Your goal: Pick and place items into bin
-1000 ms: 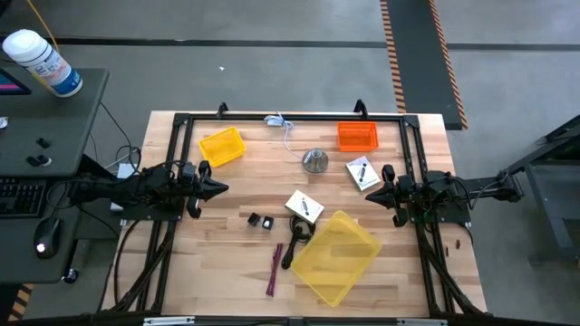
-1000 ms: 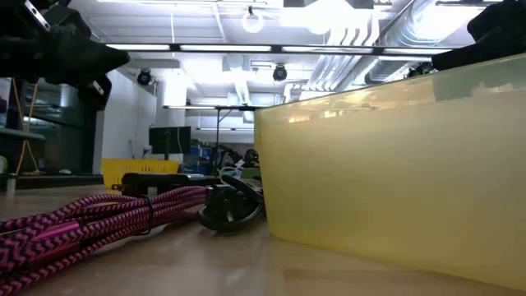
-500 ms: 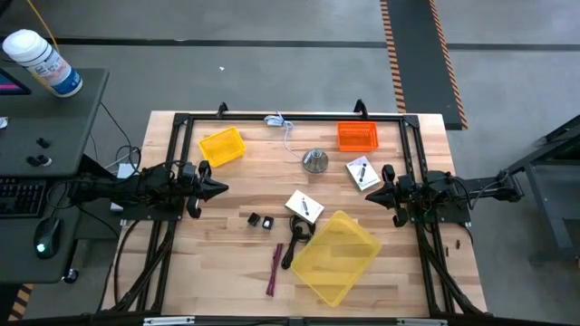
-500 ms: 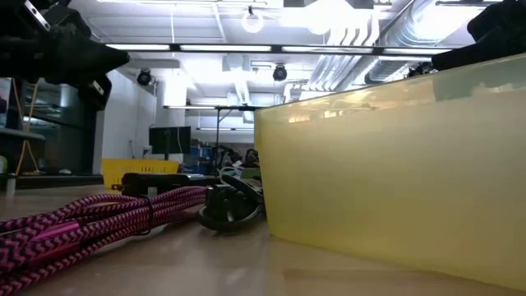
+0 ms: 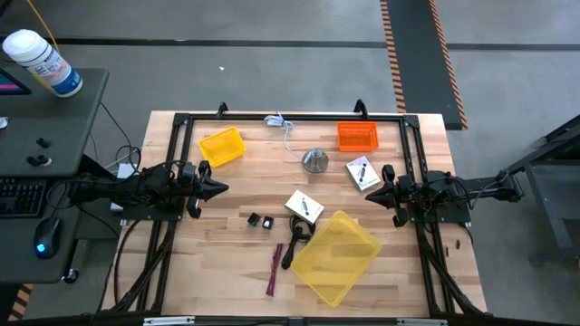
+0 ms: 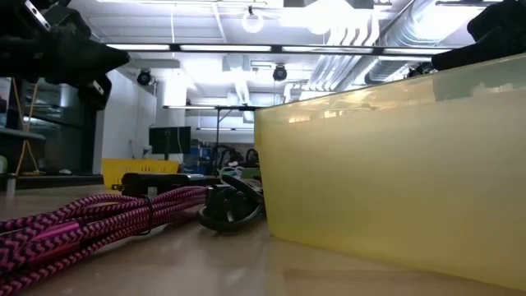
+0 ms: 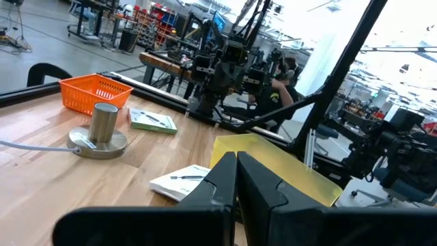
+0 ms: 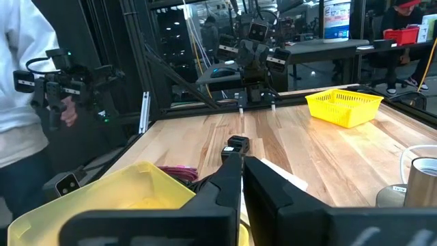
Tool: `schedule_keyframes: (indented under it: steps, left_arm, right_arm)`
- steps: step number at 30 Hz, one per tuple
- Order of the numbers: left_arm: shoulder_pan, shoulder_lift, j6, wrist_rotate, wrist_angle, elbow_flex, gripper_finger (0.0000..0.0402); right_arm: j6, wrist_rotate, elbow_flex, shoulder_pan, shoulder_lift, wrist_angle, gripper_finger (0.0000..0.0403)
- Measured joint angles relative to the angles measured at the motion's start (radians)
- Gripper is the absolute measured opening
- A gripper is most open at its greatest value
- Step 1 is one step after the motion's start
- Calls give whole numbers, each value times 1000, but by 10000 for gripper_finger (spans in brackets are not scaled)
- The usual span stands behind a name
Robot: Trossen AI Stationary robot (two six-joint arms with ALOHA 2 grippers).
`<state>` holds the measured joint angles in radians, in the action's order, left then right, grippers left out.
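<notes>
So it's a light butcher-block wooden table [image 5: 227,254] with a black frame [image 5: 290,117] running round its edges. Near the far edge sit a small yellow basket [image 5: 222,146], a thin white-blue cord [image 5: 283,124] and an orange basket [image 5: 357,137]. Between the baskets is a silver metal cylinder on a round flat base. One white card [image 5: 362,172] lies just beside the orange basket, another white card [image 5: 304,206] mid-table. Two tiny black cubes [image 5: 260,220] sit close together. The big yellow bin [image 5: 335,256] has the black cable coil [image 5: 296,241] against it, and the maroon cable bundle nearby.
</notes>
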<state>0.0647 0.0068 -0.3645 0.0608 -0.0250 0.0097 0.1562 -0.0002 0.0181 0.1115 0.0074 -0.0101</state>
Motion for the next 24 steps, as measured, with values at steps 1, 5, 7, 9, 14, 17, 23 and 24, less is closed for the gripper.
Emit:
schedule_keyframes:
  steps: [1, 5, 7, 9, 14, 17, 23, 24]
  left_arm:
    - [0, 0, 0, 0, 0, 0, 1]
    - [0, 0, 0, 2, 0, 0, 1]
    - [0, 0, 0, 3, 0, 0, 1]
    - [0, 0, 0, 3, 0, 0, 1]
    - [0, 0, 0, 3, -1, 0, 1]
    - [0, 0, -8, 3, -2, 0, 1]
    - [0, 0, -220, 21, -101, 0, 1]
    - [0, 0, -256, 37, -123, 0, 1]
  right_arm:
    - [0, 0, 0, 0, 0, 0, 9]
    - [0, 0, 0, 0, 0, 0, 5]
    - [0, 0, 0, 0, 0, 0, 3]
    - [0, 0, 0, 0, 0, 0, 3]
    - [0, 0, 0, 0, 0, 0, 2]
    - [-42, 49, 0, -4, 0, 9, 3]
    - [-81, 117, -1, -7, 0, 29, 2]
    - [-82, 125, -1, -7, 0, 35, 1]
